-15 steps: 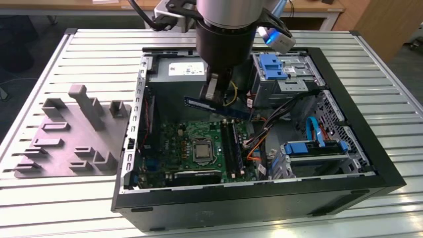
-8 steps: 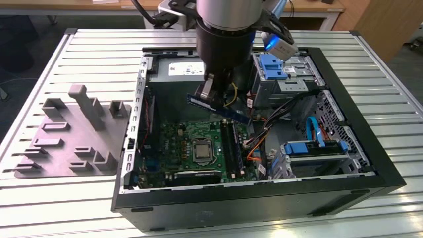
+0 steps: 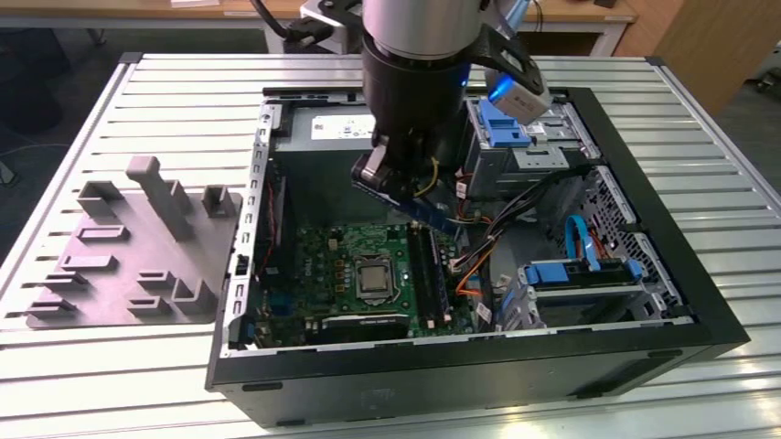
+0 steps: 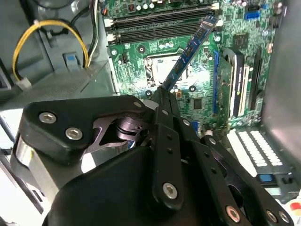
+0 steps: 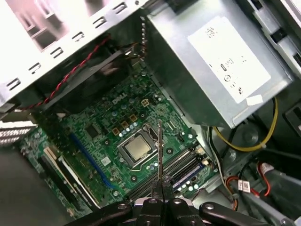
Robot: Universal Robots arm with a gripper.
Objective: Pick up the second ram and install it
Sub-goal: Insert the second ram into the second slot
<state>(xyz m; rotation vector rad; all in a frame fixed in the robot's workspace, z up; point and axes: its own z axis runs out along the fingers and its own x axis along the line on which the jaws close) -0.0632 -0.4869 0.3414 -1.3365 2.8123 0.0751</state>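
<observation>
My claw (image 4: 162,100) is clamped on one end of the memory stick (image 4: 188,52), pinching its flat faces so the rest juts free beyond my grip. I judge this leaves the long edge clear for seating. The stick hangs tilted in the air over the green board (image 5: 94,136) inside the open computer case (image 3: 488,370), which sits on the worktop (image 3: 146,384) nearer the edge at the exterior view's right. The black slots (image 4: 160,26) lie below, near its far end — whether one is already filled I can't tell.
</observation>
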